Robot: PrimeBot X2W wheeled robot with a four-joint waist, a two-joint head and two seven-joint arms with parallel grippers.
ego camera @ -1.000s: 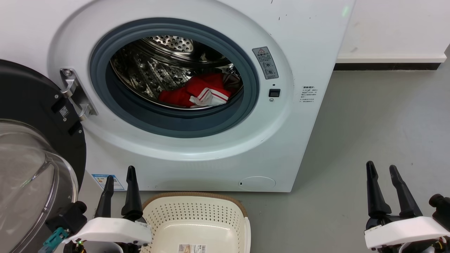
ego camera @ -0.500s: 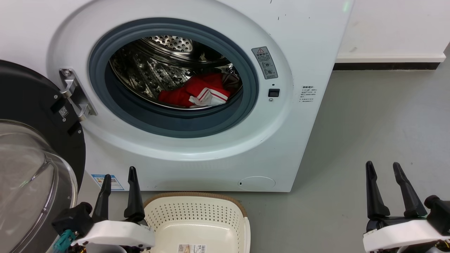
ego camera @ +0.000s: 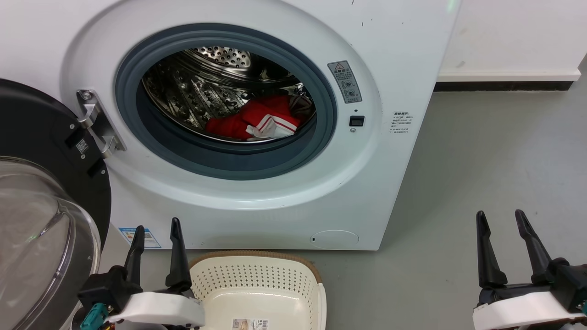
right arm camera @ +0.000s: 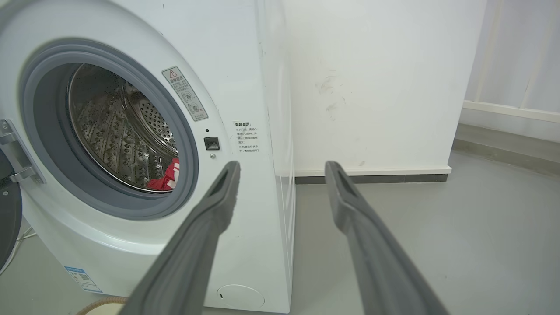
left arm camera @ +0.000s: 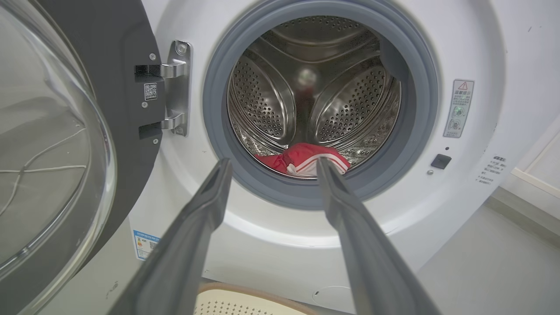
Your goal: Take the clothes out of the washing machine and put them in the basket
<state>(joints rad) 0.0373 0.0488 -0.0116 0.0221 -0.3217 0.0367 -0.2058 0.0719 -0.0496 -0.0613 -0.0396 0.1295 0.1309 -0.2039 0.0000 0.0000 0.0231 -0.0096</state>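
Nearest the robot, the left gripper (ego camera: pixel 157 224) stands at the near left, its two dark fingers spread well apart and gripping nothing. The right gripper (ego camera: pixel 500 213) stands at the near right over the grey floor (ego camera: pixel 481 151), parted about as wide and likewise holding nothing. The basket (ego camera: pixel 257 275) sits on the floor just right of the left gripper, close to the foot of the washing machine (ego camera: pixel 275 211). A label (ego camera: pixel 250 324) with a barcode lies on its bottom, the print too small to read. At the left the door (ego camera: pixel 41 220) hangs open, domed glass in a black rim, with a small QR-code sticker (ego camera: pixel 83 145) beside the metal hinge (ego camera: pixel 98 121). On the machine's front, a blue-edged sticker (ego camera: pixel 140 237) shows low down between the left gripper's fingers, its text illegible. Right of the opening is a warning sticker (ego camera: pixel 346 81) with a red triangle, then a black latch (ego camera: pixel 357 121) below it and a block of small print (ego camera: pixel 402 123) farther right, none of it readable. Inside the grey rubber ring (ego camera: pixel 229 160), the clothes (ego camera: pixel 257 121) lie low in the steel drum (ego camera: pixel 202 91), toward its right side: red fabric with white and red striped trim. They are well apart from both grippers, beyond the left one and far to the left of the right one; in the left wrist view they show between the fingertips, deeper in. Farthest, at the right, is a white wall (ego camera: pixel 513 36) with a dark skirting.
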